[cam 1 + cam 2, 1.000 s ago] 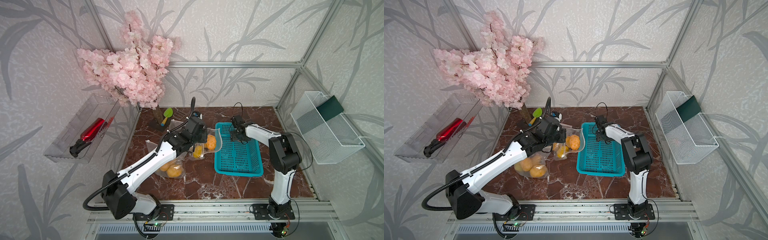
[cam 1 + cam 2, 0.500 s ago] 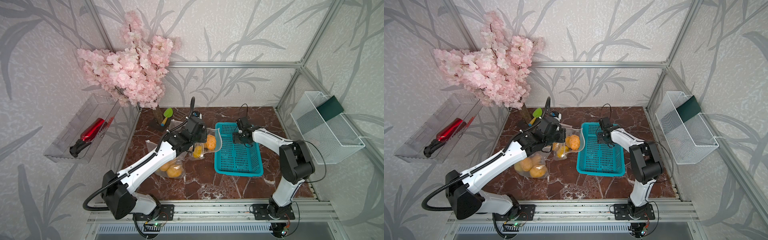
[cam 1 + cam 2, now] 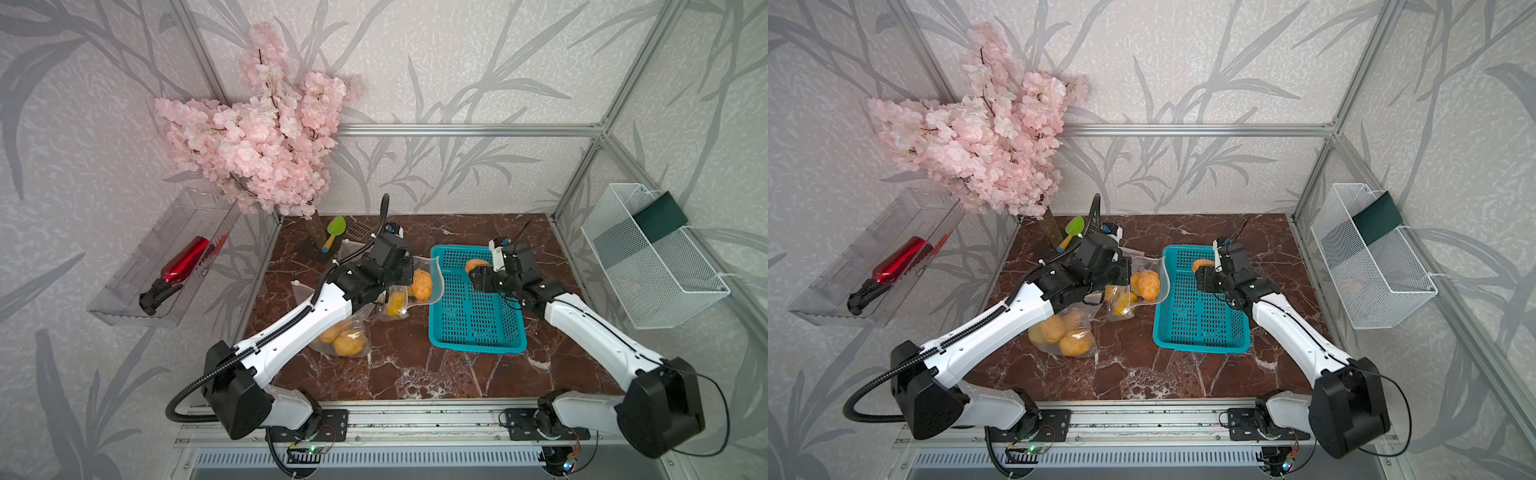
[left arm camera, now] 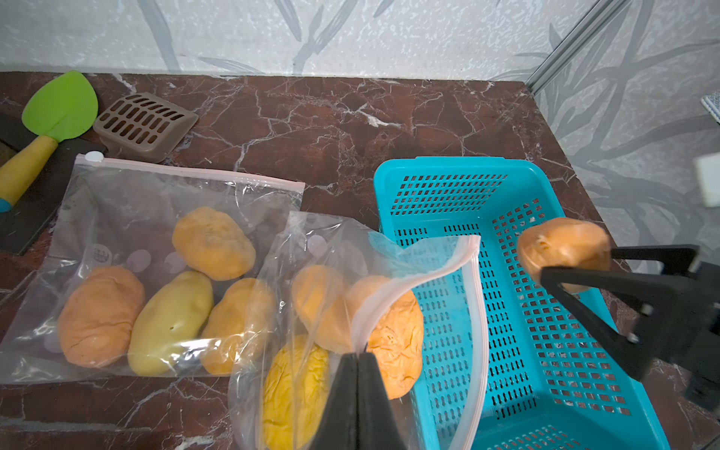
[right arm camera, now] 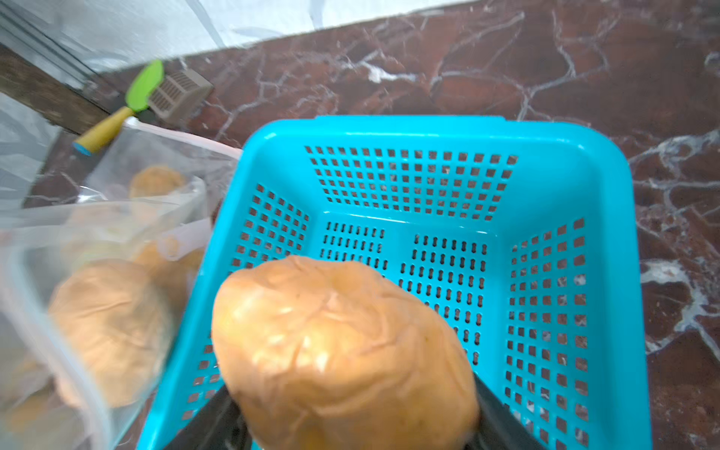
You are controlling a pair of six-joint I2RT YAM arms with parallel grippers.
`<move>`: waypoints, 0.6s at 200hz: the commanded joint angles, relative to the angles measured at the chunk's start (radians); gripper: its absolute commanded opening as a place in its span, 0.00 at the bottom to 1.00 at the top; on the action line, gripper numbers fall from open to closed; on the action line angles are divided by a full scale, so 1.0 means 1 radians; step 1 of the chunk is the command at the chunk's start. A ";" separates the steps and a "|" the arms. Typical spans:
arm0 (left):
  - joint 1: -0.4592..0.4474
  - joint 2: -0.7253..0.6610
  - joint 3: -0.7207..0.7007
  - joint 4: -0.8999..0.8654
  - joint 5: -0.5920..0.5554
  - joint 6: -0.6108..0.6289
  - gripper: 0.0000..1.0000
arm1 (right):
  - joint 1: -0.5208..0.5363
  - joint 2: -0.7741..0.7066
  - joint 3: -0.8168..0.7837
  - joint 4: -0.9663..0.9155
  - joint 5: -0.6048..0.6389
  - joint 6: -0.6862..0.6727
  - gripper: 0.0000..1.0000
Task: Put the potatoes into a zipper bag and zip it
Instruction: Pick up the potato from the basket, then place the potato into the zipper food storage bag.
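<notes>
A wrinkled orange potato point(image 5: 343, 350) hangs over the far end of the teal basket point(image 3: 478, 332), with my right gripper point(image 3: 478, 274) shut on it. A black finger point(image 5: 502, 420) shows on each side of it in the right wrist view. My left gripper point(image 4: 358, 356) is shut on the rim of an open zipper bag point(image 4: 428, 269), holding its mouth up against the basket's left wall. Three potatoes lie inside this bag, two orange point(image 4: 397, 331) and one yellow point(image 4: 296, 385). In both top views the held potato point(image 3: 1202, 264) is to the right of the bag mouth.
A second zipper bag point(image 4: 136, 218) with several potatoes lies flat, left of the open one. A green trowel point(image 4: 60, 105) and a brown scoop point(image 4: 144, 124) sit at the back left by the flower branch point(image 3: 257, 145). A white wire basket point(image 3: 648, 257) hangs on the right wall.
The right arm's elbow has swung out to the right and come lower, while its gripper stays over the basket's far end. The left arm and the bag have not moved.
</notes>
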 commanded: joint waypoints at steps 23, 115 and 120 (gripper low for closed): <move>0.007 -0.019 0.009 0.010 0.002 0.003 0.00 | 0.184 -0.236 -0.076 0.128 -0.040 -0.071 0.43; 0.007 -0.023 0.013 0.010 0.034 -0.005 0.00 | 0.409 -0.057 0.037 0.160 -0.044 -0.100 0.43; 0.007 -0.023 0.015 0.009 0.035 -0.005 0.00 | 0.409 -0.034 0.044 0.166 -0.046 -0.099 0.43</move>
